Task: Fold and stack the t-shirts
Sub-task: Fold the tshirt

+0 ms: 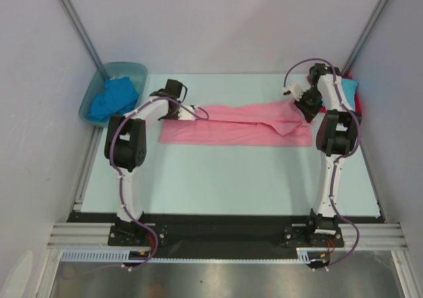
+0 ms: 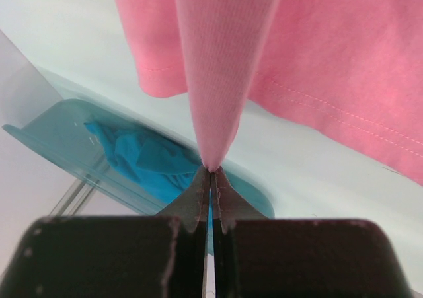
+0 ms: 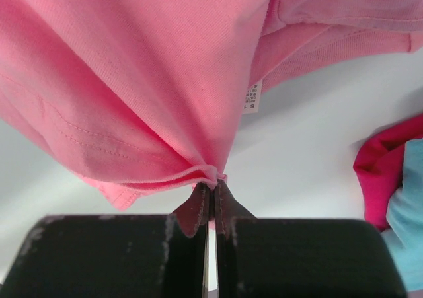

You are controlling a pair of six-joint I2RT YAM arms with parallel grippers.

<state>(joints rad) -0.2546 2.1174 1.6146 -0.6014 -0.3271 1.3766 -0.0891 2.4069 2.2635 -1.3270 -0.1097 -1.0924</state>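
The pink t-shirt lies stretched across the far middle of the table. My left gripper is shut on its left end, pinching a taut fold. My right gripper is shut on its right end, holding a bunched hem lifted. The royal blue t-shirt lies crumpled in the plastic tub and shows in the left wrist view. The red t-shirt and the turquoise t-shirt lie at the far right behind my right arm, with the turquoise one on top.
The blue-green translucent tub stands at the far left corner. Grey walls close in the table on three sides. A black strip and metal rail run along the near edge.
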